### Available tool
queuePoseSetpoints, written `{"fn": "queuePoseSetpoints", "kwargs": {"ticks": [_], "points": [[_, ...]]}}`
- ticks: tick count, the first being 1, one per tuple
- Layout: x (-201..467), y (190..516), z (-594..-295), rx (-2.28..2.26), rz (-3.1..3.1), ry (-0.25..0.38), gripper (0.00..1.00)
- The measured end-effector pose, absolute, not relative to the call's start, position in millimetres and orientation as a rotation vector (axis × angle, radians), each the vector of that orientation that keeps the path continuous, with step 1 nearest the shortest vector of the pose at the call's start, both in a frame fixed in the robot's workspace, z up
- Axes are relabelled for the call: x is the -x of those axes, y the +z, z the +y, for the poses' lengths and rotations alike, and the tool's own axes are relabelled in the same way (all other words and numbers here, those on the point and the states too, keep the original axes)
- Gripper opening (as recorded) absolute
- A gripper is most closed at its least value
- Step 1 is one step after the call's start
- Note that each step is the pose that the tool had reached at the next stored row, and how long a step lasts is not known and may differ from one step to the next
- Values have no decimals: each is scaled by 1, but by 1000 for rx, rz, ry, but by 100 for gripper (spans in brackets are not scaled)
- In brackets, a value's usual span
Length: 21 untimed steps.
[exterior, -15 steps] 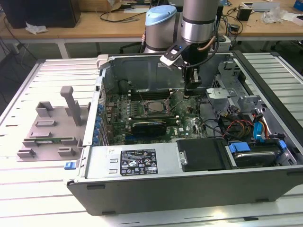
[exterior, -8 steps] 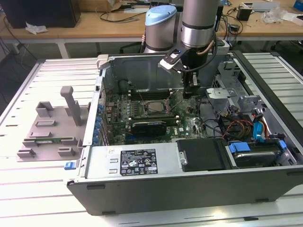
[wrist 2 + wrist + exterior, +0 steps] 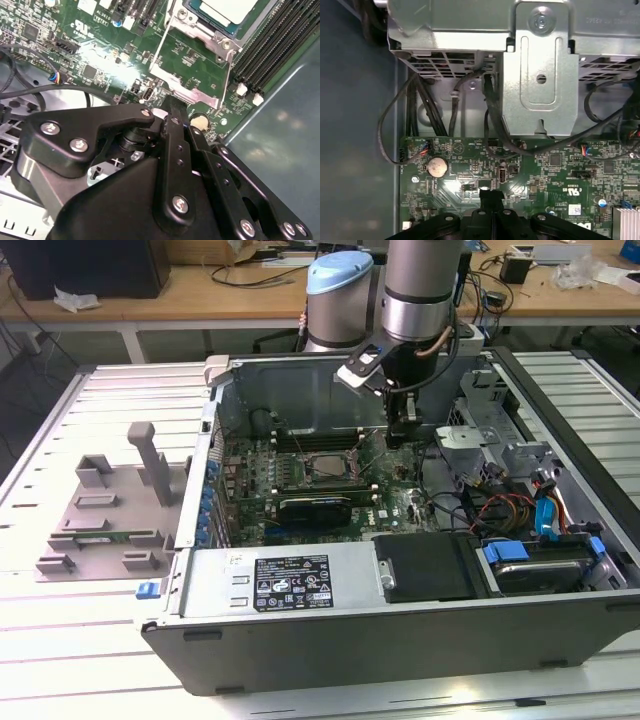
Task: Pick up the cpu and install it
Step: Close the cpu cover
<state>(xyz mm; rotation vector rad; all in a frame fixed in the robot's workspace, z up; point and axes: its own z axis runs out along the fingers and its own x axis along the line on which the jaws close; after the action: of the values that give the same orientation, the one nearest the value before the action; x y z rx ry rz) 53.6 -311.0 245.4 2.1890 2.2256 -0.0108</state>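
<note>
Low in the frame of the exterior view: white slatted worktop [image 3: 80, 680] w/ an open PC case [image 3: 400, 630] on it. Just behind the case's near wall, lower right of ctr, lies a black drive [image 3: 425, 568]. At the exterior view's left, outside the case, a grey fixture [image 3: 100, 510] rests flat on the worktop.

Further in, mid-frame: green board [image 3: 250, 480], a black card [image 3: 315, 508] standing across it, and right behind the card the metal-framed socket [image 3: 325, 468]. The cpu [image 3: 227, 9] sits in that socket. The second wrist view shows its pale silvery top inside the frame, w/ RAM slots [image 3: 270, 45] alongside.

The tool [image 3: 400, 435] hangs inside the case at the exterior view's right of the socket, apart from the cpu. Its fingers [image 3: 485, 196] are pressed together, nothing btw them. In both wrist views the tips are low over the board. The first wrist view shows a coin cell [image 3: 437, 166] and black cables [image 3: 390, 125] near them. Can't tell if the tips touch the board.

Upper ctr of the frame: the arm [image 3: 420, 290] stands upright over the case. Wooden desks [image 3: 200, 285] run along the far back.
</note>
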Motion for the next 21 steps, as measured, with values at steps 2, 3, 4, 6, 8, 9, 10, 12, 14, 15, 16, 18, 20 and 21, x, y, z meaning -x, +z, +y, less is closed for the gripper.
{"fn": "queuePoseSetpoints", "kwargs": {"ticks": [2, 3, 4, 6, 8, 9, 10, 12, 14, 15, 16, 18, 20, 21], "points": [[-53, 244, -308, -2189, 2226, -11, 11], [-53, 244, -306, -2189, 2226, -11, 11], [-52, 244, -304, -2189, 2226, -11, 11], [-50, 243, -303, -2189, 2225, -11, 11], [-48, 243, -303, -2189, 2225, -11, 11], [-47, 243, -303, -2189, 2226, -11, 11], [-45, 243, -304, -2189, 2225, -11, 11], [-43, 243, -304, -2189, 2225, -11, 11], [-39, 243, -304, -2189, 2225, -11, 11], [-37, 243, -304, -2188, 2225, -11, 11], [-34, 243, -304, -2188, 2225, -10, 11], [-25, 243, -304, -2187, 2224, -7, 11], [-19, 243, -304, -2186, 2223, -5, 11], [-16, 243, -304, -2186, 2222, -5, 11]]}}
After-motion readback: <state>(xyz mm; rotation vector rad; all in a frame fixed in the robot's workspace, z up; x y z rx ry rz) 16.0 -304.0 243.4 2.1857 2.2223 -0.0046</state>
